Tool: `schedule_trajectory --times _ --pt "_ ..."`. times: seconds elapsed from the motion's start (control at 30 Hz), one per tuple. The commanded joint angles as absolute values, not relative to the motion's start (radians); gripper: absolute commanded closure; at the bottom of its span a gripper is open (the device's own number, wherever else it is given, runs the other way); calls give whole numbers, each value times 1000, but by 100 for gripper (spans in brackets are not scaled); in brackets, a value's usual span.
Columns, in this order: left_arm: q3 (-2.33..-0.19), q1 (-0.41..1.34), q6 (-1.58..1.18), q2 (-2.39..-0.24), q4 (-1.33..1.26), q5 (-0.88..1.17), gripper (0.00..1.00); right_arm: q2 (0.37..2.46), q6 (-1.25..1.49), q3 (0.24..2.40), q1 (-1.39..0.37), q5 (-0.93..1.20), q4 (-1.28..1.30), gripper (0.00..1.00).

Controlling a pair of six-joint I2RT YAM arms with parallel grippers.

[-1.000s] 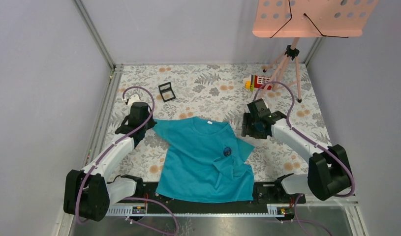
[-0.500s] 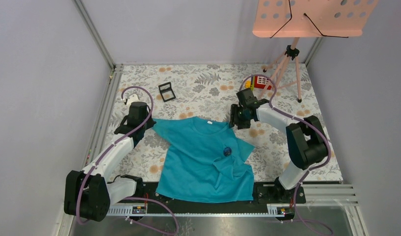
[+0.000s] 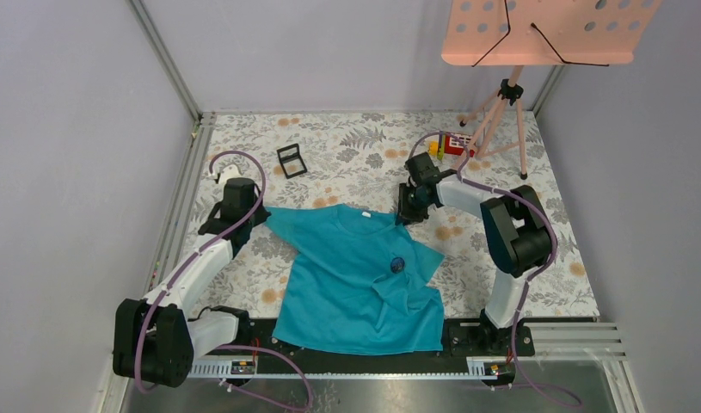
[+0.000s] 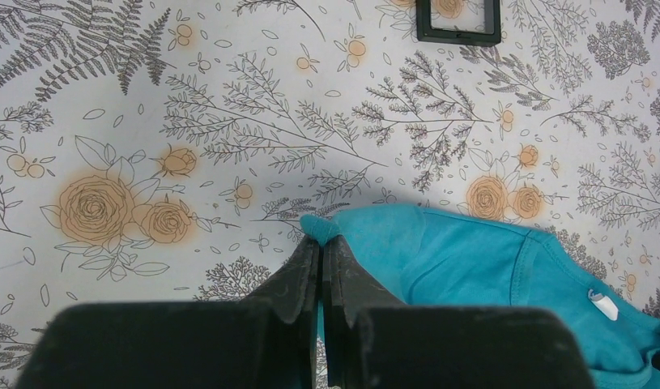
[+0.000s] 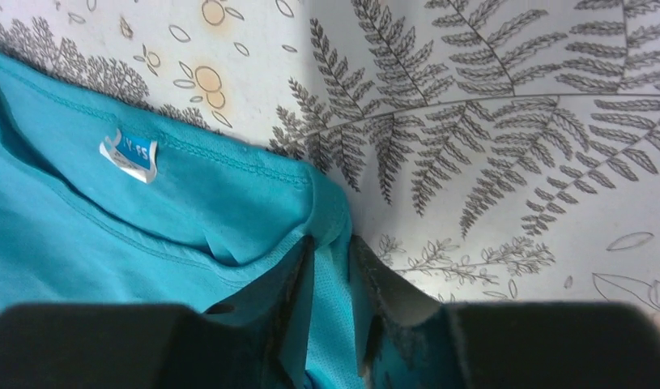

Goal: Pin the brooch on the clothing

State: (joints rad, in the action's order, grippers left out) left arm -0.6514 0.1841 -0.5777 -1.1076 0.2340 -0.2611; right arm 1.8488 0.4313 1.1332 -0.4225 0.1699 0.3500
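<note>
The clothing, a teal T-shirt [image 3: 347,284], lies flat on the flowered tablecloth, its white neck label [image 5: 129,156] toward the far side. The brooch [image 3: 397,264], a small dark-blue disc, sits on the shirt's right chest near a crease. At the shirt's far-left sleeve corner, my left gripper [image 3: 261,215] is shut on a small bunch of teal cloth [image 4: 322,227]. My right gripper [image 3: 404,214] is at the right shoulder. In the right wrist view its jaws [image 5: 333,243] stand narrow, with a fold of the shirt [image 5: 229,194] caught between both fingers.
A small black square frame [image 3: 290,160] lies beyond the shirt at the back left. A pink music stand [image 3: 544,30] on a tripod [image 3: 504,107] stands at the back right, with a red and yellow toy [image 3: 450,143] beside its legs. Walls close in both sides.
My right arm has swung left and away from me to the shirt's right shoulder, and its jaws have narrowed onto a fold. The left gripper has stayed shut on the sleeve.
</note>
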Motion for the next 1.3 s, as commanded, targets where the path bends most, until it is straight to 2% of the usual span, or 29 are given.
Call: schedule_trajectory --times 0.0,0.07,0.1,0.3,0.47,0.57,0.7,0.9,1.27 --pt "-680 172 -586 -1092 197 -256 100 1879 420 1176 -416 205 318 79" --pt "-681 168 -586 -1084 200 -260 100 1869 421 1171 -414 209 303 99" --pt "-682 165 -586 -1079 202 -262 100 1858 421 1168 -411 210 299 100" --pt "-740 157 -571 -985 263 -282 100 1617 376 1157 -404 130 333 100" --pt "-867 158 -476 -847 337 -350 100 1317 247 1277 -404 -33 460 100" --pt "-938 158 -374 -751 313 -296 100 1189 168 1372 -404 -91 512 100" --pt "-1048 158 -291 -657 272 -147 100 1067 62 1495 -403 -45 538 100" --pt "-1284 158 -207 -624 334 -36 100 932 -46 1644 -406 105 555 100" --pt "-1511 158 -304 -587 453 106 100 796 -44 1782 -405 173 588 100"
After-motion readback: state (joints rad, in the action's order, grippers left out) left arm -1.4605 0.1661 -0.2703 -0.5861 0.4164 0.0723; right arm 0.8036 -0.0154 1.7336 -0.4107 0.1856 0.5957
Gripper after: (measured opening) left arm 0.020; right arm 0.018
